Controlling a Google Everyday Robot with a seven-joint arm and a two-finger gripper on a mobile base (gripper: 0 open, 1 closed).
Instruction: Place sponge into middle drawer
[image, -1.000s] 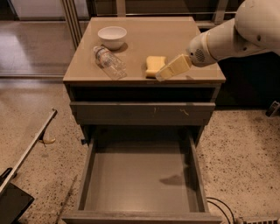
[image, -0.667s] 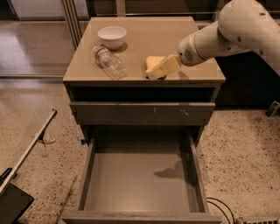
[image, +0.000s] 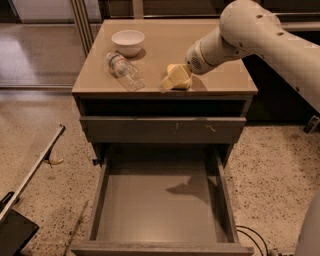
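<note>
The yellow sponge (image: 182, 80) lies on the tan cabinet top (image: 160, 45), near its front edge and right of centre. My gripper (image: 171, 81) reaches in from the right on the white arm (image: 240, 35) and sits right at the sponge, overlapping its left side. The middle drawer (image: 150, 210) is pulled wide open below, a deep grey box with a plain floor and nothing in it. The arm's shadow falls on its floor.
A white bowl (image: 128, 41) stands at the back left of the top. A clear plastic bottle (image: 124, 71) lies on its side in front of the bowl. A shallower grey drawer front (image: 162, 129) with pale scratches is above the open drawer. The floor is speckled.
My arm has swung left along the cabinet top. The gripper was right of the sponge and now overlaps it. The sponge, bowl, bottle and drawer have not moved.
</note>
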